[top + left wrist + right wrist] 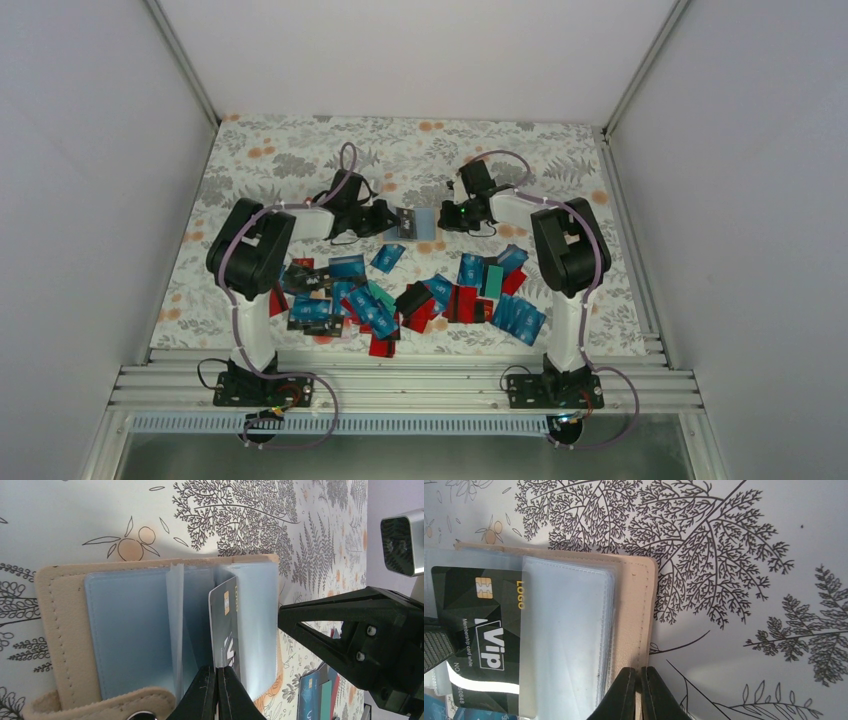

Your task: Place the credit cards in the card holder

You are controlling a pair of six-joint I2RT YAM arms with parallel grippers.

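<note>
The beige card holder [420,223] lies open between the two arms, its clear sleeves showing in the left wrist view [130,630] and the right wrist view [634,610]. My left gripper [218,677] is shut on a black VIP card [225,625], whose far end sits inside a clear sleeve; the card also shows in the right wrist view [479,625]. My right gripper [640,676] is shut on the holder's beige right edge. Several blue, red, black and teal credit cards [400,295] lie scattered on the floral cloth nearer the arm bases.
The floral cloth [300,160] covers the table, white walls on three sides. The right gripper's body [370,640] stands close to the right of the holder in the left wrist view. An aluminium rail [400,385] runs along the near edge.
</note>
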